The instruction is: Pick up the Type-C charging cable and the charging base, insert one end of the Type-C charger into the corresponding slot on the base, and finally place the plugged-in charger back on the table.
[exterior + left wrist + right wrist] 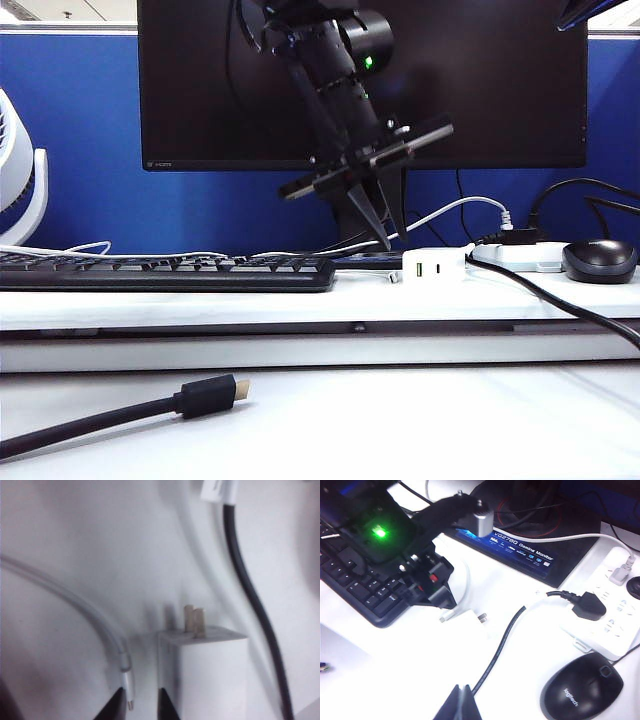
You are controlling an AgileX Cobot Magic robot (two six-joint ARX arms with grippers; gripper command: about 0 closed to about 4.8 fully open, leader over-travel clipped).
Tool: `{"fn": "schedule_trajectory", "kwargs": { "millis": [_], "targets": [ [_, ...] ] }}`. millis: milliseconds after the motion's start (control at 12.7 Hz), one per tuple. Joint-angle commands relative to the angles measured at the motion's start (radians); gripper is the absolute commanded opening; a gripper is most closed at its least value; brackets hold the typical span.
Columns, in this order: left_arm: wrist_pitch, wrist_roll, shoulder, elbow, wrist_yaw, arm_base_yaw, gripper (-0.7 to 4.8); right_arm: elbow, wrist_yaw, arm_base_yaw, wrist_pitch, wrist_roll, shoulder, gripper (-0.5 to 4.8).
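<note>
Beside the charging base (210,675) on the table's (300,295) raised shelf, our left gripper (140,705) hangs with its fingers slightly apart, straddling the metal tip of the Type-C charging cable (75,600) — not yet clamped on it, as far as we can tell. The base lies just beside that plug, prongs pointing away from the gripper, near the keyboard (170,270). Our right gripper (461,702) hovers well off to the right of the base with its fingers together, empty. We judge the risk is a shallow pinch: closing on only the plug's tip could let the cable slip or swing — or a finger could nudge the base aside.
</note>
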Motion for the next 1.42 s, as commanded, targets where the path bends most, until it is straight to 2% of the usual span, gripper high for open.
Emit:
{"fn": "schedule_trajectory", "kwargs": {
  "millis": [79, 157, 236, 787, 1102, 1180, 1338, 1416],
  "targets": [
    [-0.043, 0.006, 0.012, 0.004, -0.002, -0.019, 2.11, 0.003, -0.004, 0.017, 0.016, -0.005, -0.003, -0.01],
    [-0.043, 0.005, 0.012, 0.004, -0.003, -0.020, 2.87, 0.003, -0.004, 0.022, 0.016, -0.005, -0.003, -0.01],
    [-0.042, 0.005, 0.014, 0.004, -0.014, -0.023, 3.01, 0.003, -0.004, 0.027, 0.016, -0.005, -0.003, -0.01],
    [-0.044, -0.006, 0.019, 0.004, -0.066, -0.024, 2.99, 0.003, -0.005, 0.027, 0.016, -0.005, -0.003, -0.01],
    [-0.047, -0.019, 0.062, 0.004, -0.067, -0.038, 2.52, 0.003, -0.004, 0.027, 0.016, -0.005, -0.003, -0.01],
    [-0.043, -0.021, 0.062, 0.004, -0.072, -0.043, 2.23, 0.003, -0.004, 0.027, 0.016, -0.005, -0.003, -0.01],
    [-0.040, -0.021, 0.062, 0.005, -0.073, -0.043, 1.30, 0.003, -0.004, 0.027, 0.016, -0.005, -0.003, -0.01],
    [-0.043, -0.021, 0.062, 0.005, -0.073, -0.043, 1.28, 0.003, -0.004, 0.027, 0.016, -0.005, -0.003, -0.01]
  ]
}}
